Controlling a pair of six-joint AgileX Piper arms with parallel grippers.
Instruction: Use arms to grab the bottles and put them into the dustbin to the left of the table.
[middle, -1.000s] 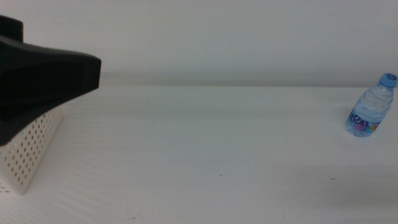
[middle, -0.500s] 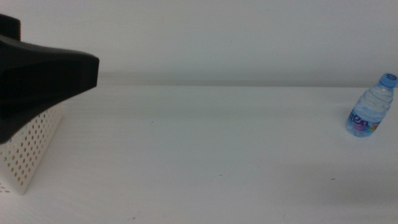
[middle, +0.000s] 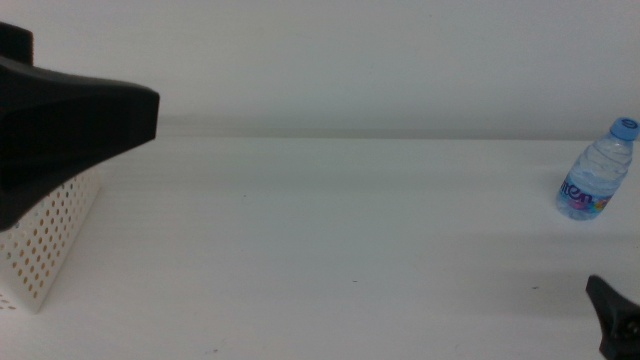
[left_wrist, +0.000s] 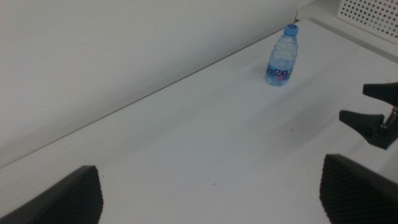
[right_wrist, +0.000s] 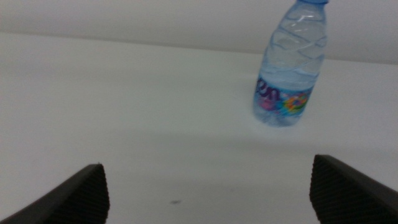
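- The left gripper (left_wrist: 211, 193) hung over the dustbin (middle: 45, 245), jaws apart and empty.
- The water bottle (middle: 595, 170) stood upright at the table's (middle: 330, 230) far right.
- The right gripper (right_wrist: 208, 186), jaws spread, faced that bottle, likely lining up a grasp.

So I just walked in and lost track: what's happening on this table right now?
A small water bottle stands upright on the table, untouched. The right gripper is low at the near right, open and empty, facing the bottle. The left gripper, also open and empty, is over by the perforated white dustbin on the left.
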